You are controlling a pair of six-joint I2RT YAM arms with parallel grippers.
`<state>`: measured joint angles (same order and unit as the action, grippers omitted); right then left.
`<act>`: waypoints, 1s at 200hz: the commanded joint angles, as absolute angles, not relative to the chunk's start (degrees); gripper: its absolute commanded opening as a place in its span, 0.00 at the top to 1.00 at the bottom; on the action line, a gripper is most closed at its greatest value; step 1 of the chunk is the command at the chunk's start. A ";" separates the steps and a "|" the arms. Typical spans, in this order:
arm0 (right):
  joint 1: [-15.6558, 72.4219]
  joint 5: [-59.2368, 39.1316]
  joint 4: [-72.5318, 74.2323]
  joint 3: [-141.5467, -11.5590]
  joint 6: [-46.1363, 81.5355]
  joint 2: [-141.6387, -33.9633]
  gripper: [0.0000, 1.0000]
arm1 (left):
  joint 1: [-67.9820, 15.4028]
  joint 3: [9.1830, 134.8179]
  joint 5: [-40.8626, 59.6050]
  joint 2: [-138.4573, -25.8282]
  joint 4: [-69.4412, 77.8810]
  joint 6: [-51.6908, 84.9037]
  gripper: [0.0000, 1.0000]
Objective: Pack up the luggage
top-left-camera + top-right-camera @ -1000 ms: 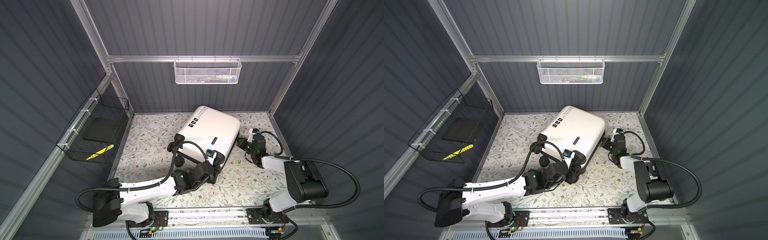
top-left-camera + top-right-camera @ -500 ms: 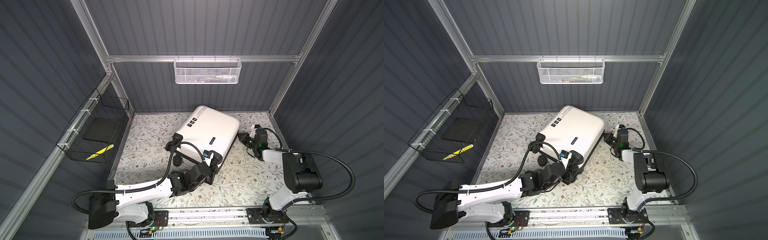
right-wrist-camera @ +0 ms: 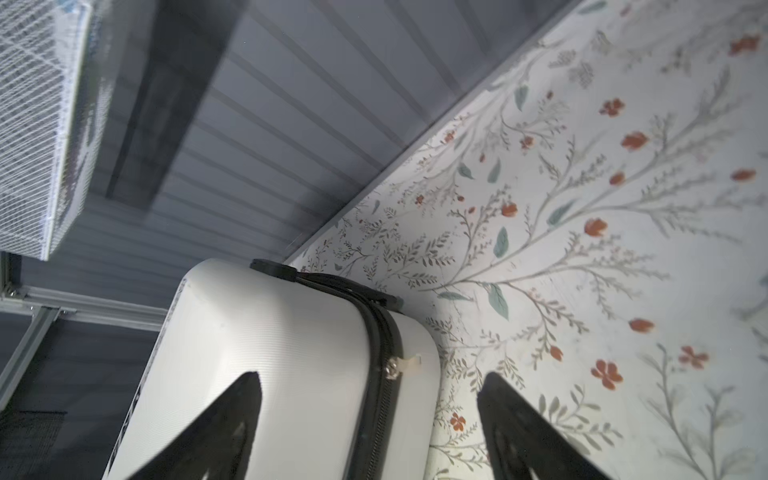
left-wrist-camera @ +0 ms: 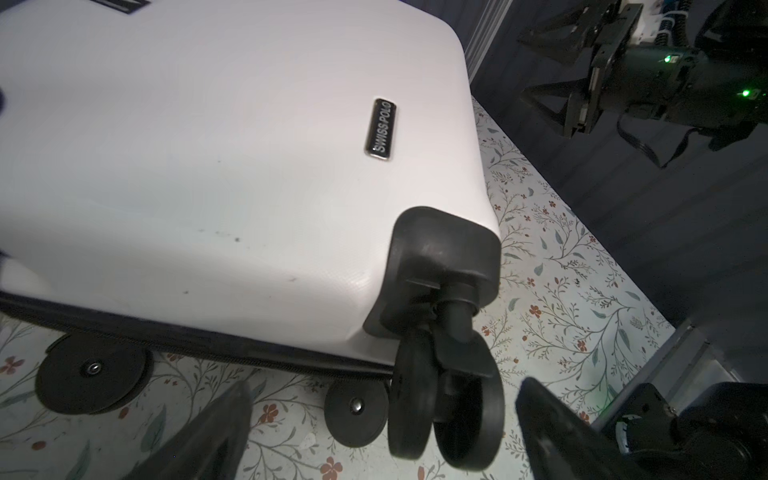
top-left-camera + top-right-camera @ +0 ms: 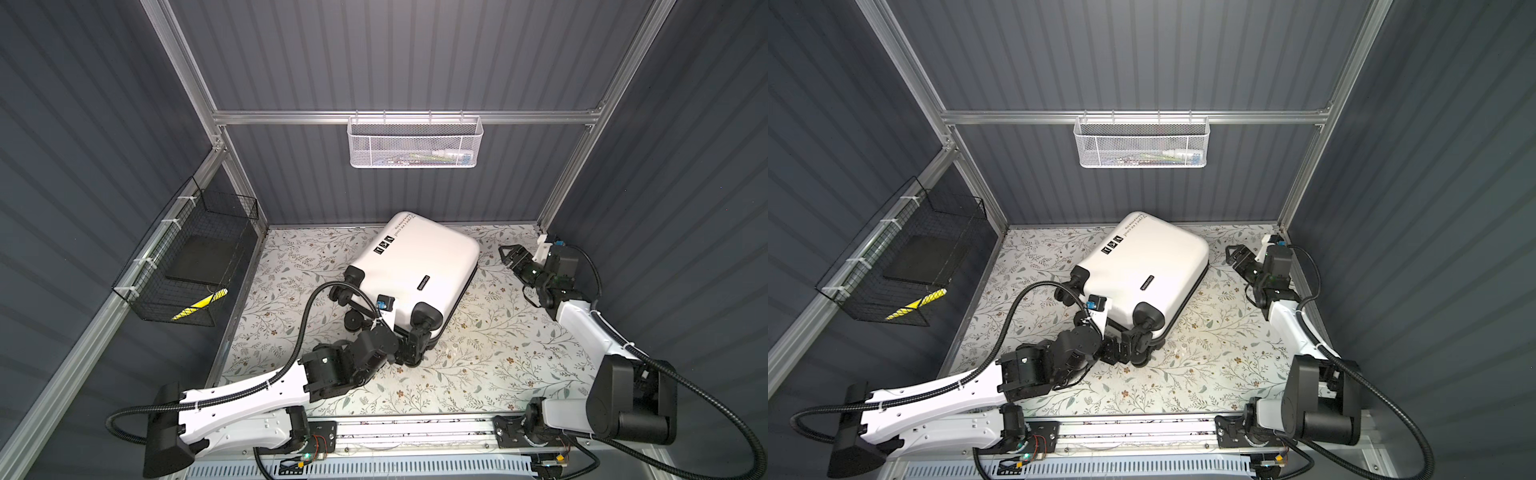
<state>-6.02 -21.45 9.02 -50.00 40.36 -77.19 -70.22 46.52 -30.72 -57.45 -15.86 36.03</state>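
1. The floral bench (image 5: 498, 365) sat inside dark ribbed walls.
2. The left jaws had just sprung wide, flanking a spinner wheel (image 4: 446, 411) and gripping nothing. The right jaws, newly open and empty, stood apart.
3. The luggage (image 5: 419, 266) lay shut mid-bench, released, probably packed.
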 commanded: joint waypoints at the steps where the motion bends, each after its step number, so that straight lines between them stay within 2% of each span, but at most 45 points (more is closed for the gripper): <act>1: -6.14 -27.04 2.62 -56.07 40.36 -79.94 0.11 | -67.94 48.79 -33.92 -53.57 -22.72 41.83 0.00; 33: -5.95 -33.02 -0.30 -67.26 41.16 -87.96 0.07 | -58.71 51.29 -26.09 -51.79 -26.05 44.38 0.00; 72: -4.34 -37.38 -6.35 -80.91 39.27 -96.84 0.06 | -46.29 56.89 -13.14 -57.39 -27.18 41.85 0.00; 97: -3.27 -38.54 -7.29 -84.80 39.79 -100.73 0.06 | -39.23 58.61 -4.91 -60.27 -24.68 40.88 0.00; 154: -0.95 -41.52 -7.08 -88.30 39.82 -106.78 0.06 | -37.00 60.13 -0.39 -63.89 -23.19 41.04 0.00; 200: 0.72 -44.06 -6.17 -86.74 38.85 -107.16 0.08 | -36.65 58.35 2.21 -65.50 -19.76 42.54 0.00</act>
<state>-0.25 -40.86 -6.20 -86.54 40.29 -107.85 -37.06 58.48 -0.95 -64.38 -22.46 41.87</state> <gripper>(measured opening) 0.929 0.997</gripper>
